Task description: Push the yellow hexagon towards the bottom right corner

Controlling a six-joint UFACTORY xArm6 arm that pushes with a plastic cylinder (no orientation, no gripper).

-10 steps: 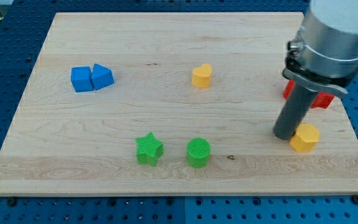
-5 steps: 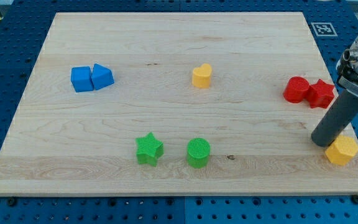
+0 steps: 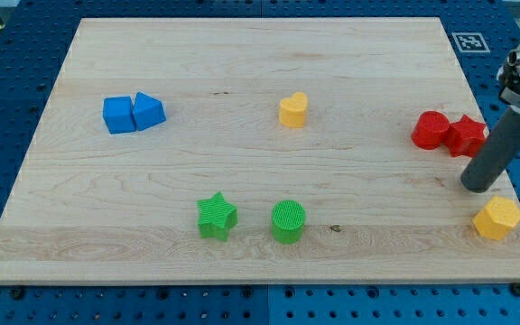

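Note:
The yellow hexagon (image 3: 497, 218) lies near the board's bottom right corner, close to the right edge. My tip (image 3: 478, 186) is just above and slightly left of it, with a small gap between them. Two red blocks (image 3: 449, 132) sit touching each other above the tip, near the right edge.
A yellow heart-shaped block (image 3: 292, 110) lies at the upper middle. Two blue blocks (image 3: 133, 114) touch at the left. A green star (image 3: 216, 216) and a green cylinder (image 3: 288, 221) sit at the lower middle. The wooden board (image 3: 242, 63) rests on a blue pegboard.
The yellow hexagon was pushed to the right and slightly down to the bottom right corner area. My tip followed it, then drew back upward, away from it.

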